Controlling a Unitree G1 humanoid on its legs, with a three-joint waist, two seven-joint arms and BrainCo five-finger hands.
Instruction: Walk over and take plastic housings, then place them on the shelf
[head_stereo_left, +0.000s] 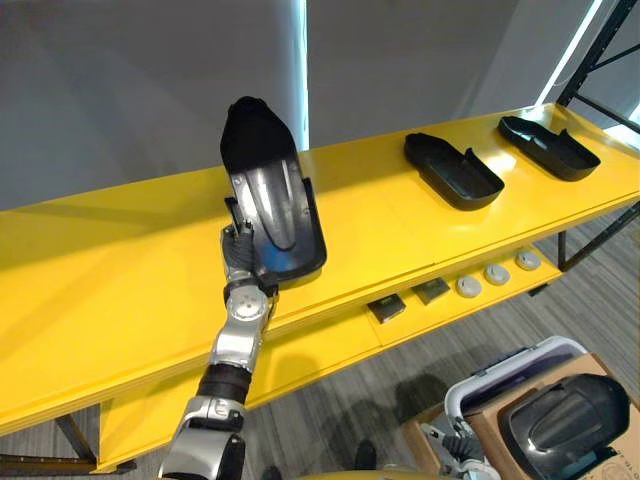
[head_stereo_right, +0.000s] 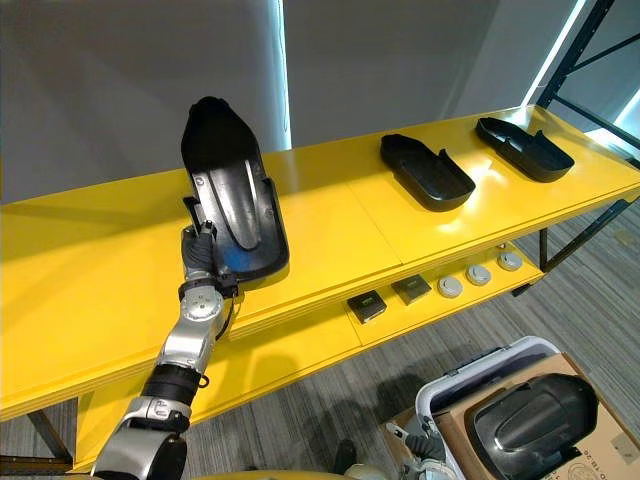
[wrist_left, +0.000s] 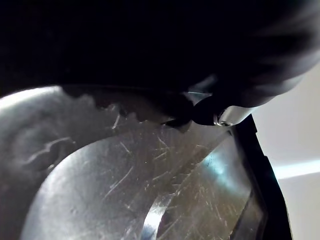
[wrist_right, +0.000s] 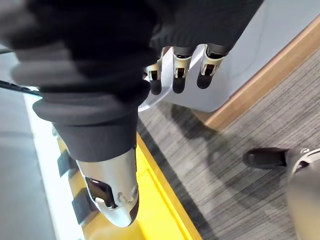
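Glossy, perhaps scratched, black plastic housing (head_stereo_left: 275, 200)

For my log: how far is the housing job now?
Done: a middle housing and a right housing lie on the shelf. In hand: the left hand grips a third housing, tilted, low end on the shelf. Left: release it; a boxed housing waits.

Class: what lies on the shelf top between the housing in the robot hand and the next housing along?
Nothing: just bare yellow shelf between the held housing and the next housing, as the left eye view shows.
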